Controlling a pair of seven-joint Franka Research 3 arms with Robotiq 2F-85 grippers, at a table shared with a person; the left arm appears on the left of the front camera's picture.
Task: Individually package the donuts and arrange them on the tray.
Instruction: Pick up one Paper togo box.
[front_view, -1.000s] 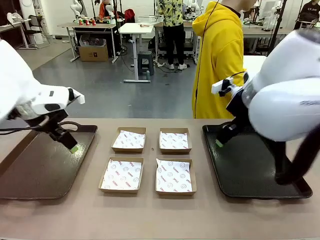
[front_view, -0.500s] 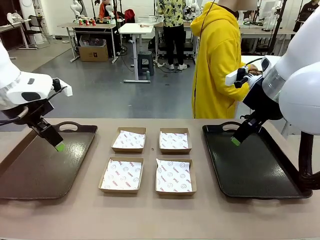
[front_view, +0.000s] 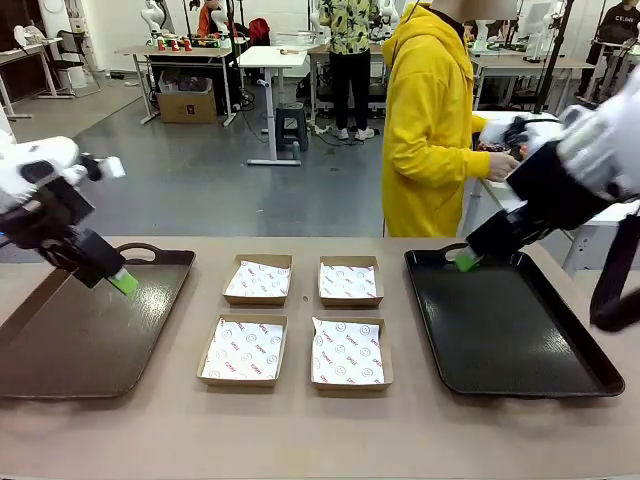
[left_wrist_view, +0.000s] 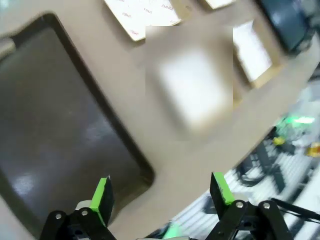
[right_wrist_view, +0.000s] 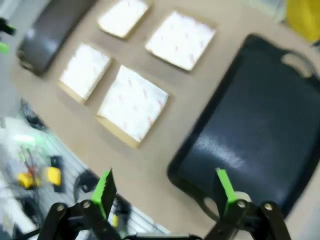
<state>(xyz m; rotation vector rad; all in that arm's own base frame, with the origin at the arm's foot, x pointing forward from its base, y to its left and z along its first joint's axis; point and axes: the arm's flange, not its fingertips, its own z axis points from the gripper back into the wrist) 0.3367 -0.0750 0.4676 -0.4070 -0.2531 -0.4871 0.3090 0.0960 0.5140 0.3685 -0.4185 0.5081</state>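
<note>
Both arms have drawn back; left gripper (front_view: 122, 281) and right gripper (front_view: 465, 262) are spread, empty. Boxes (front_view: 248, 348) lie unfilled: packaging not started.

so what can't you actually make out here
- Front view: what the person's hand is on; the right arm hides it.
- Front view: print on the box liners, too small; wrist views blur it.
- Front view: left tray's near-left corner, cut off by the edge.

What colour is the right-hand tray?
The right-hand tray is glossy black; front view shows it best.
</note>
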